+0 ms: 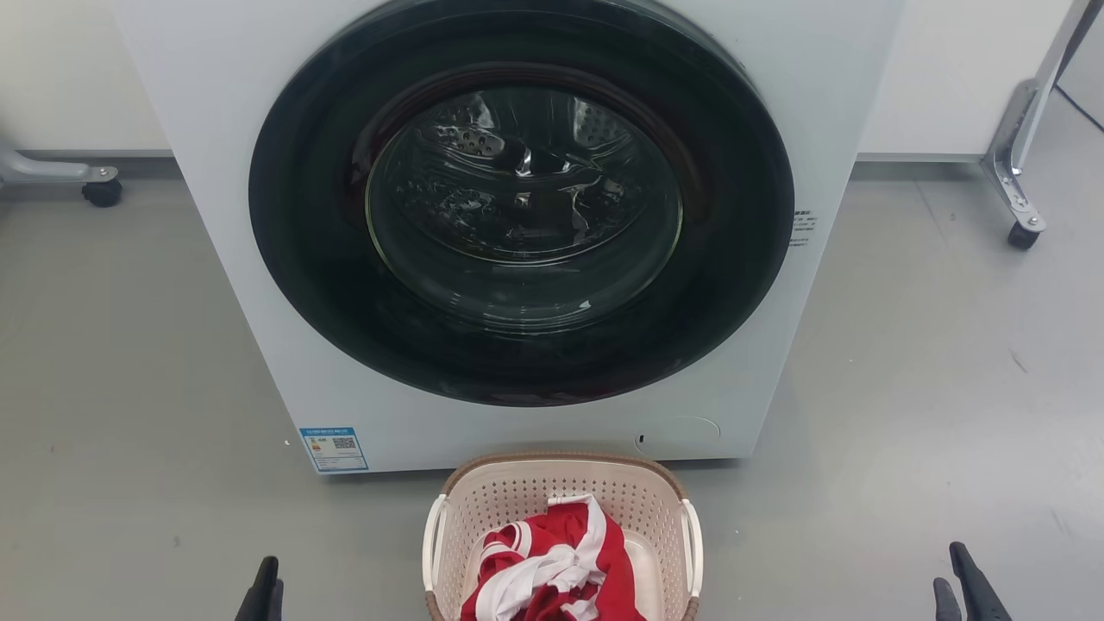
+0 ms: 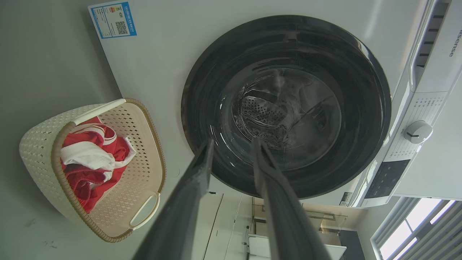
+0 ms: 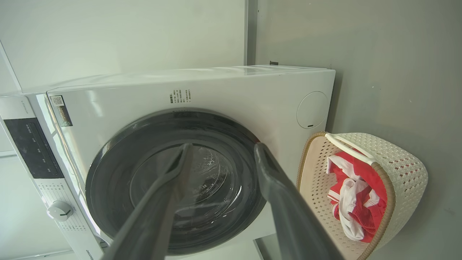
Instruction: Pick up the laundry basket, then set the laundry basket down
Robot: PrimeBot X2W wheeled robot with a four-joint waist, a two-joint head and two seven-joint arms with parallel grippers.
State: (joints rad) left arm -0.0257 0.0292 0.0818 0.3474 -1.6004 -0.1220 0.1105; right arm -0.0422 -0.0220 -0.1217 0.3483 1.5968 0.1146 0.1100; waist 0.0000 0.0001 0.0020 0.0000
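While the left tool (image 1: 266, 588) and right tool (image 1: 962, 580) sit low and wide, fingers apart and gripping nothing, the laundry basket (image 1: 509, 504) stands on the smooth grey floor (image 1: 129, 388) between them, well clear of both. It is cream perforated plastic, rounded-rectangular, with a brown woven-look rim and a white handle on each side. Far rim is just beside the glossy white washing machine (image 1: 216, 129), under its round dark glass door (image 1: 522, 198). Open floor on both flanks. A crumpled red-and-white garment (image 1: 552, 565) lies inside.
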